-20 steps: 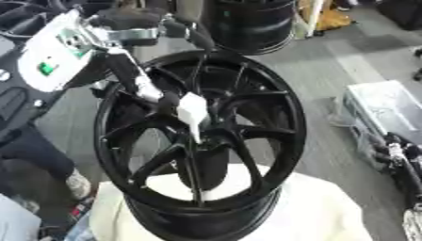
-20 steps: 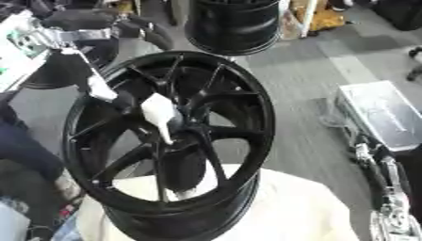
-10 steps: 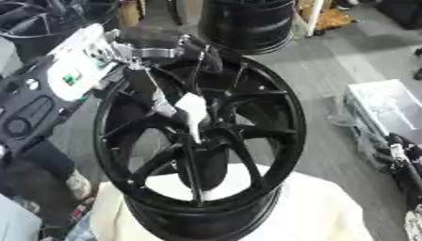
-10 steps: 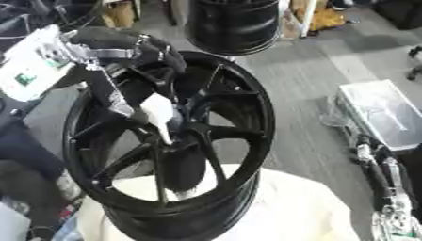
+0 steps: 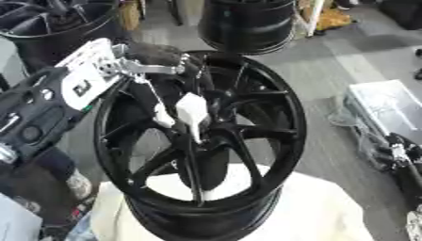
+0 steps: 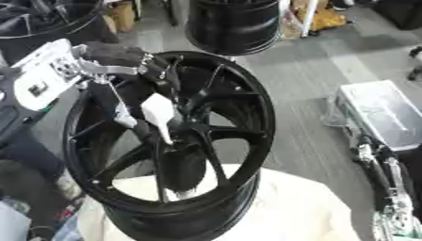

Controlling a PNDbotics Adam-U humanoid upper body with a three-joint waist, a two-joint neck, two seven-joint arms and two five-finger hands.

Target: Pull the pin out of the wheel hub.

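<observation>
Over the last second we lowered our left hand (image 5: pixel 165 63) over the glossy black spoked wheel hub (image 5: pixel 247 136) until its dark fingers, whose curl we could not tell, hung just above the white wedge-shaped pin (image 5: pixel 191 110), not yet gripping it.

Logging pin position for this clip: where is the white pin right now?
The white pin sits at the centre of the black wheel hub, mid-frame in both eye views, with the left robot hand reaching in just beside it on its left.

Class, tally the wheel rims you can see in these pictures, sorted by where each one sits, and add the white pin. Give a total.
Rims on the cream cloth in front: 1, the black wheel hub
Rims behind it on the floor: 2, one far left, one at top centre
White pins at the hub's centre: 1
Total: 4
</observation>
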